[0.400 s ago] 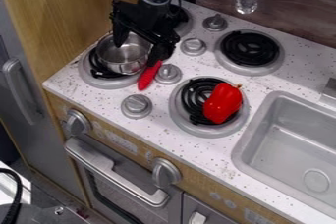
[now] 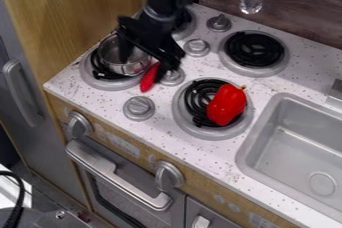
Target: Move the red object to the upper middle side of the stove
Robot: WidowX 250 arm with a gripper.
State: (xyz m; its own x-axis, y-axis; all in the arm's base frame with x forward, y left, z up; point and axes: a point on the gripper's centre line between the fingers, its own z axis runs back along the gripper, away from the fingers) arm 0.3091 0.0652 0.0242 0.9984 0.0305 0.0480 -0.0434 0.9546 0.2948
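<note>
Well, beyond the stove's burners the sink (image 2: pixel 322 156) sits toward half past four. I, the black gripper (image 2: pixel 142 65), hang at nine, jaws apart, one over the metal pot (image 2: pixel 127 67), the other by a red handle (image 2: pixel 147 81). The red pepper (image 2: pixel 226 105) rests at five on its burner (image 2: pixel 199 130).

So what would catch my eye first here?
Probably the bright red pepper on the front burner beside the sink. Next, the black gripper hanging over the left side of the stove, by a steel pot on another burner.
</note>
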